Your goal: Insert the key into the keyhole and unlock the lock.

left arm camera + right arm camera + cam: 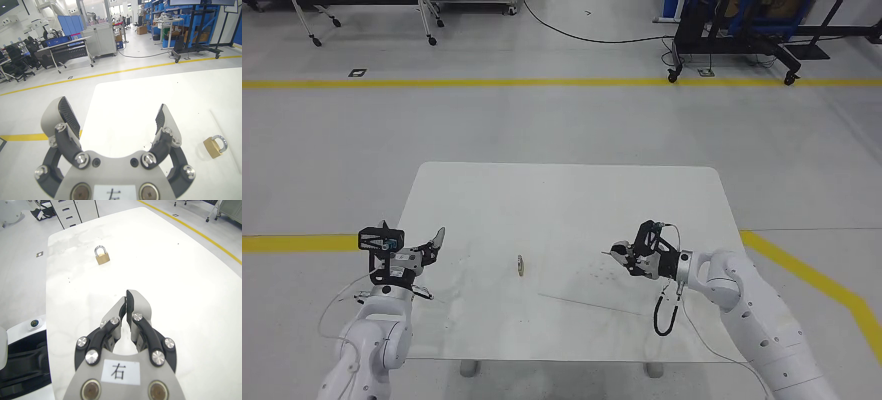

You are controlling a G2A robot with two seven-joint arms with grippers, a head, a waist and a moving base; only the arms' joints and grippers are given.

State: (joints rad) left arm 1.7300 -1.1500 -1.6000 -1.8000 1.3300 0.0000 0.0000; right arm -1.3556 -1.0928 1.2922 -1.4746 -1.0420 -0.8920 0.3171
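Note:
A brass padlock (519, 264) with a silver shackle stands upright near the middle of the white table (562, 200). It appears in the left wrist view (212, 147) and in the right wrist view (102, 257). My left gripper (412, 238) (113, 106) is open and empty at the table's left edge, one finger (65, 113) out over the floor. My right gripper (615, 249) (126, 294) hovers low over the table to the right of the padlock, pointing toward it, with its pads pressed together. I can just make out a key between them.
Small dark specks dot the table near the right gripper. Bare tabletop stretches behind the padlock and on either side of it. Yellow floor tape runs beyond both table ends. Carts and stands are far off across the floor.

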